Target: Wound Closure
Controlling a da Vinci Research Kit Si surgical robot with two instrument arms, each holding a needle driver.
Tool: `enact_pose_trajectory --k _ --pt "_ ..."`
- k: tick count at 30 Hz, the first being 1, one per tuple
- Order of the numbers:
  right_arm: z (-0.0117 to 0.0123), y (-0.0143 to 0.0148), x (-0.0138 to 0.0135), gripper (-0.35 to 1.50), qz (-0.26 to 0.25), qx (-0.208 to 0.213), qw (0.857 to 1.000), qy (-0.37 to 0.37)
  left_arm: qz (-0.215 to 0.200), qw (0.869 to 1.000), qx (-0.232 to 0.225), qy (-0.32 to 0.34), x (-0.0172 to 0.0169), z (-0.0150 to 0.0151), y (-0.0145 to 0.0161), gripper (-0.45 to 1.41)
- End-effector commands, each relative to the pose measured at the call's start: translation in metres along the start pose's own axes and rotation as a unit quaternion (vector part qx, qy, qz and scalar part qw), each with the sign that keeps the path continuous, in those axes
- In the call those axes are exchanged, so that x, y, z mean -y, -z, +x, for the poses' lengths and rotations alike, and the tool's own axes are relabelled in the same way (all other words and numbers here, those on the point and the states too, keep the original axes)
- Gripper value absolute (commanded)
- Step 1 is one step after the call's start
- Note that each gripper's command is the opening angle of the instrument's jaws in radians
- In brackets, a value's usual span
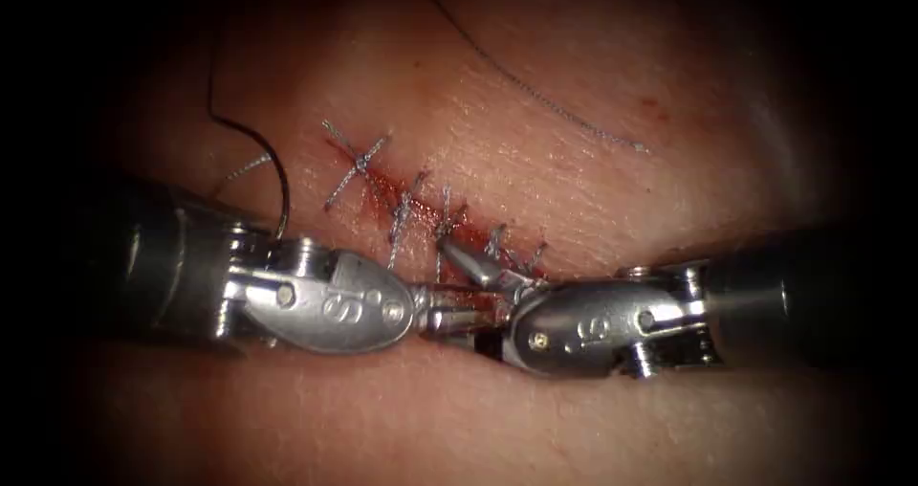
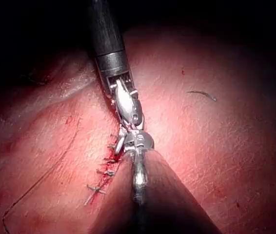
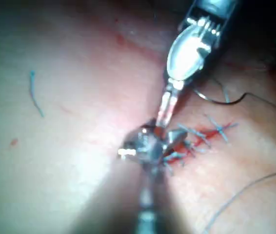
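The cut [image 1: 421,213] runs down and to the right across the tissue [image 1: 593,189], with several pale stitches [image 1: 356,164] crossing it and red fluid along it. My left tool [image 1: 454,316] comes in from the left, its jaws shut and narrow, at the cut's lower end. My right tool [image 1: 462,295] meets it tip to tip, jaws open, one above and one below the left tool's tip. Whether anything is held is hidden where the tips meet. The same meeting appears in the left wrist view [image 2: 127,139] and the right wrist view [image 3: 163,122]. A dark thread [image 1: 273,161] loops left of the cut and runs behind the left tool's wrist.
A pale loose thread [image 1: 564,113] lies on the tissue to the upper right of the cut. A short cut end of thread [image 2: 201,93] and another [image 3: 34,95] rest on the skin away from the wound. Both shafts lie low over the tissue.
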Motion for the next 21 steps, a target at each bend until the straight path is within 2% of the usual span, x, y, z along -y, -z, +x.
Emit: enact_pose_trajectory --k 1,9,10,11,12,13,14,20,21 --pt "-0.0007 -0.0008 0.0007 1.48 0.0 0.0 1.0 0.0 -0.001 1.0 0.0 0.0 -0.0004 -0.0003 -0.0006 -0.45" --pt "-0.001 -0.002 0.0004 1.4 -0.002 0.002 1.0 0.0 -0.002 1.0 -0.001 0.0 -0.0004 -0.0002 -0.0006 -0.45" --pt "-0.0009 -0.0019 0.0005 1.23 0.004 0.002 1.0 0.001 -0.002 1.0 -0.001 0.0 -0.0004 -0.0002 -0.0006 -0.45" --pt "-0.0008 -0.0018 0.0006 0.88 0.018 -0.006 1.0 0.001 -0.002 1.0 -0.001 0.0 -0.0004 -0.0002 -0.0006 -0.45" --pt "-0.0007 -0.0015 0.0007 0.37 0.033 -0.016 0.999 0.008 -0.002 1.0 -0.001 0.0 -0.0004 -0.0002 -0.0006 -0.45" --pt "-0.0006 -0.0012 0.0008 -0.3 0.048 -0.026 0.998 0.015 -0.002 1.0 -0.001 0.0 -0.0004 -0.0003 -0.0006 -0.45" --pt "-0.0006 -0.0011 0.0008 -0.35 0.05 -0.027 0.998 0.019 -0.002 1.0 -0.001 0.0 -0.0005 -0.0003 -0.0006 -0.45" --pt "-0.0004 -0.0007 0.0005 -0.35 0.044 -0.018 0.999 0.021 -0.003 1.0 -0.002 0.0 -0.0004 -0.0003 -0.0005 -0.45" --pt "-0.0004 -0.0006 0.0004 -0.2 0.04 -0.016 0.999 0.021 -0.003 1.0 -0.002 0.0 -0.0003 -0.0003 -0.0004 -0.45"
